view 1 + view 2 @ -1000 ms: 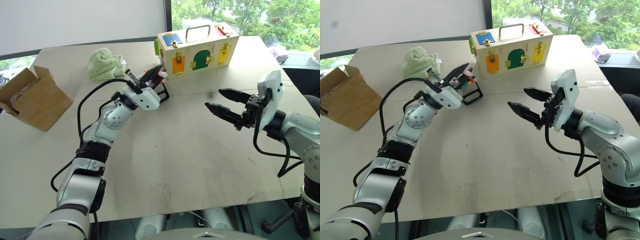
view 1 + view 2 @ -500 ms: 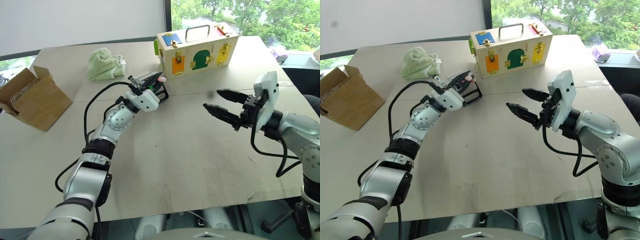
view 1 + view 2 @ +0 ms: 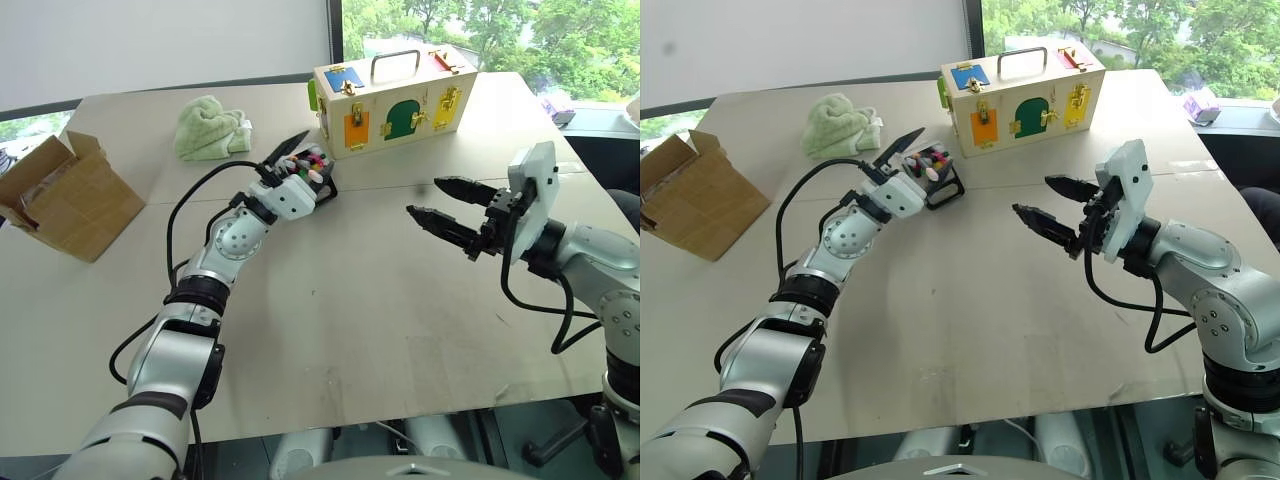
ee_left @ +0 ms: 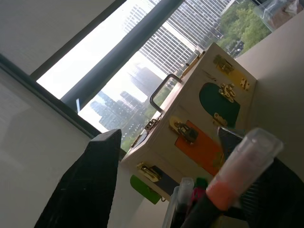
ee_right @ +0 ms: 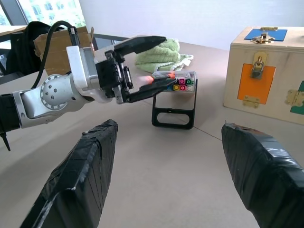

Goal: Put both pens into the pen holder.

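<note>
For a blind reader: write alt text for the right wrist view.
The left gripper, jaws open, is at the pen holder, an orange-tipped pen lying on its lower finger. The right gripper's two black fingers stand apart in front; a wooden box sits beside the holder.

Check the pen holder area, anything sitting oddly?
Yes. The orange-capped pen is not down in the pen holder: it lies slanted over the rim, resting along the lower finger of the open left gripper. Right gripper is open and empty, well clear.
</note>
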